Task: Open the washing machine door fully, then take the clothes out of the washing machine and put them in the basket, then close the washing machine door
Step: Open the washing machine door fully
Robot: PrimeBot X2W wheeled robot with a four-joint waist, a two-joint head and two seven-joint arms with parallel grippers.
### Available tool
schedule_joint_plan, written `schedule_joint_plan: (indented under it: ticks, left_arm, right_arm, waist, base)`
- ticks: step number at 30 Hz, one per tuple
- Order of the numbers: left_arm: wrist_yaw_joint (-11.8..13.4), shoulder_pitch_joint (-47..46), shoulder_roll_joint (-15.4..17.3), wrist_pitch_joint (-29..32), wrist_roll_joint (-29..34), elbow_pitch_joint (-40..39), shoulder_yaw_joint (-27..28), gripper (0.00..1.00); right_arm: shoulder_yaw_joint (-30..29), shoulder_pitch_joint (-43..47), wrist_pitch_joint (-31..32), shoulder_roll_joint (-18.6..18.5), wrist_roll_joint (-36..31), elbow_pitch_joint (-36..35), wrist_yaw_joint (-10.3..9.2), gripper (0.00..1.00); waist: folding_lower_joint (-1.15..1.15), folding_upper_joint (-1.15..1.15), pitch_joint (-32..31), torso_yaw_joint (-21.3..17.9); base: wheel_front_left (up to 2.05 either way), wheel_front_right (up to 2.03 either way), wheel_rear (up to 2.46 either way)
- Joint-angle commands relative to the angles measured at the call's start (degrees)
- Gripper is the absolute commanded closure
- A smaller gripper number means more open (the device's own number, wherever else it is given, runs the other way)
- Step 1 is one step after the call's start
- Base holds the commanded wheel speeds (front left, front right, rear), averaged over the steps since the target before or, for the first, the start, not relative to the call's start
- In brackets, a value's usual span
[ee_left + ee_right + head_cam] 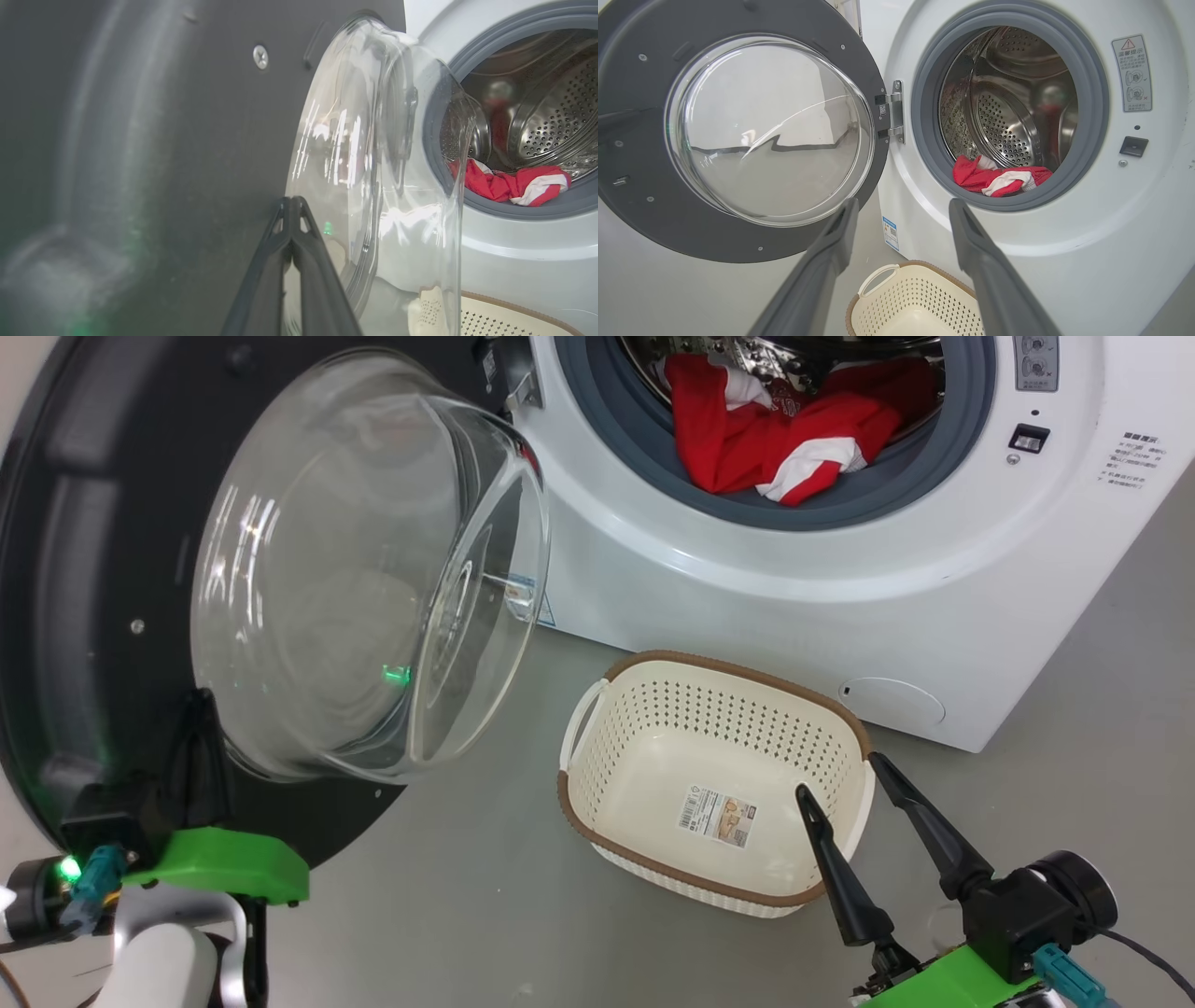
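The washing machine door [103,569] stands swung open to the left, its glass bowl [364,569] bulging toward the washing machine [840,588]. Red clothes [775,434] with white trim lie at the drum's front lip, also seen as the clothes [999,177]. My left gripper [198,702] is shut, its tips against the door's black inner ring [187,140] beside the glass. My right gripper [845,775] hangs open over the near right rim of the cream basket [607,747], with nothing between its fingers.
The basket stands on grey floor [485,915] in front of the washer, a paper label [717,815] on its bottom. The door hinge [894,112] sits left of the grey gasket [924,140]. A blue sticker [890,232] marks the washer's lower front.
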Motion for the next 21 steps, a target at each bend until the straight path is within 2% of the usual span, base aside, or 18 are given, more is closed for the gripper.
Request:
schedule_joint_plan:
  ticks: [1, 21]
  left_arm:
    - [0.3, -2.3, 3.0, -0.5, 0.7, -0.5, 3.8, 1.0]
    - [-1.6, -3.4, 1.3, -0.5, 4.0, 1.8, 9.8, 1.0]
  right_arm:
    - [1.3, -1.4, 0.3, 0.0, -0.7, -1.9, 0.36, 0.0]
    - [1.4, -1.4, 2.4, 0.0, -2.3, -3.9, 0.36, 0.0]
  waist:
    - [0.0, 0.0, 0.2, 0.0]
    - [0.0, 0.0, 2.3, -0.4]
  base:
    - [0.0, 0.0, 0.0]
    - [0.0, 0.0, 0.0]
